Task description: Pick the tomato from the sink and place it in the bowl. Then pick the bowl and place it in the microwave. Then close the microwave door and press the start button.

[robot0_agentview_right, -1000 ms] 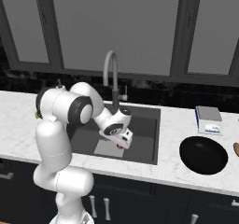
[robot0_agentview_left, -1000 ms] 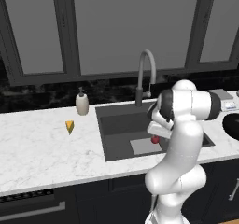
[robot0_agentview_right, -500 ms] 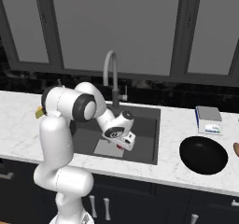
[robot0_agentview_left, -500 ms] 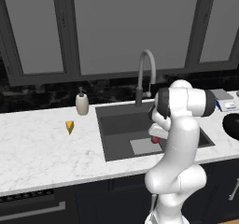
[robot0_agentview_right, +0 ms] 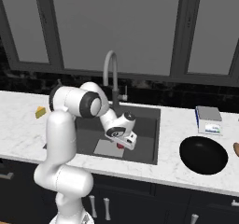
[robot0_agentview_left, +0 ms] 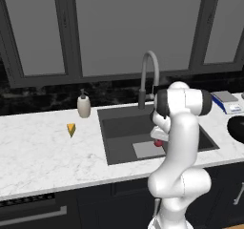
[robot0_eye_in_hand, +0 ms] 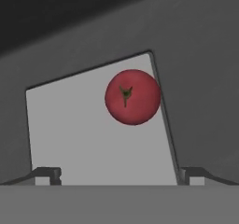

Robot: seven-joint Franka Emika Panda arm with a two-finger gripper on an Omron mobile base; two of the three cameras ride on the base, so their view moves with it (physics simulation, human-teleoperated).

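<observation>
Down inside the sink (robot0_agentview_right: pixel 147 125), the bent arm's jaws (robot0_eye_in_hand: pixel 119 174) hang spread above the tomato (robot0_eye_in_hand: pixel 132 97)

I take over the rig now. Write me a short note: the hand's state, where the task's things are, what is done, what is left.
Hand: open, empty, down in the sink, above the tomato.
Tomato: on the light grey plate at the sink bottom, near the plate's edge.
Bowl: on the counter right of the sink, empty.
Done: nothing yet.
Left: grasp the tomato, put it in the bowl, bowl into the microwave, close the door, press start.
</observation>
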